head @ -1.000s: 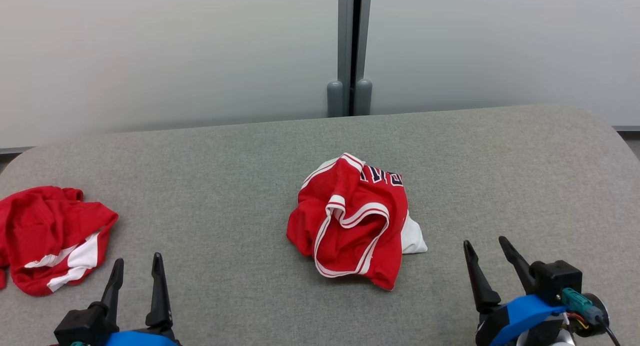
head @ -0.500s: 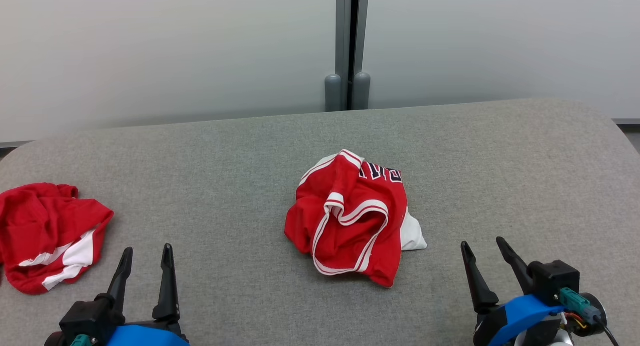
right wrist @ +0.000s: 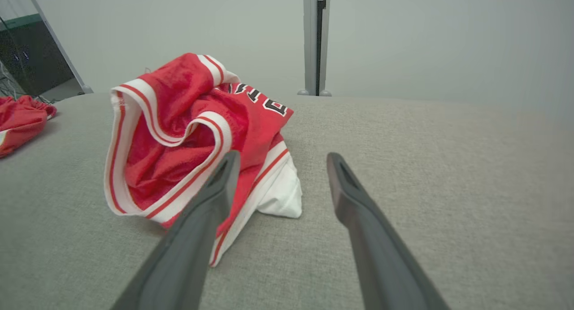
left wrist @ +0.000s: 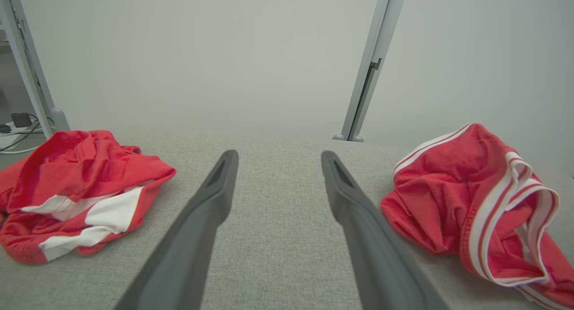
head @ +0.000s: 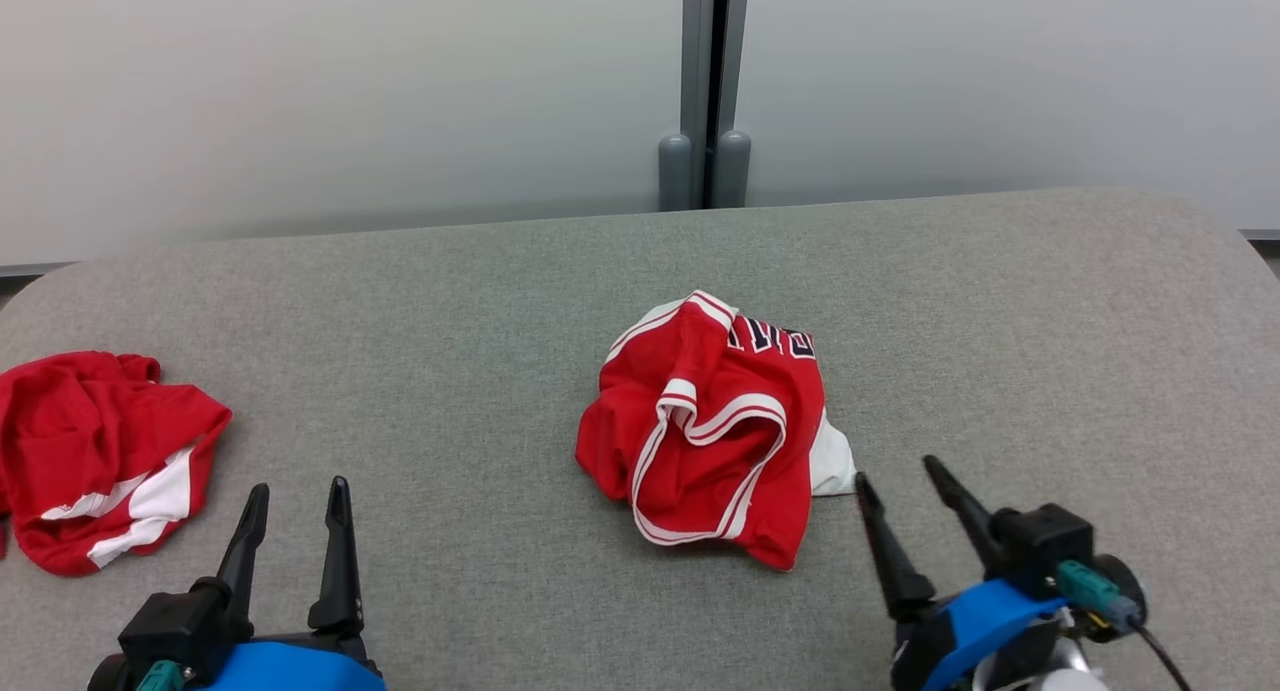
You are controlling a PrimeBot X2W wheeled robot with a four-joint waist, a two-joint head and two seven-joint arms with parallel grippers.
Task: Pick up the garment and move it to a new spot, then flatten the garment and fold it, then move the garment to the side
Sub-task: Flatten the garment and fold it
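Lettering: one row of dark block letters (head: 772, 342), outlined in white, on the crumpled red garment (head: 700, 431), near its far edge in the head view. The row lies upside down to that camera and runs into a fold, so only a few letters show and no whole word can be read. In the right wrist view the same row is slanted, creased and just as unreadable

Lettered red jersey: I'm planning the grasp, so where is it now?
In the head view the jersey lies crumpled centrally on the grey fabric surface, just left of the right gripper; another red garment sits far left.
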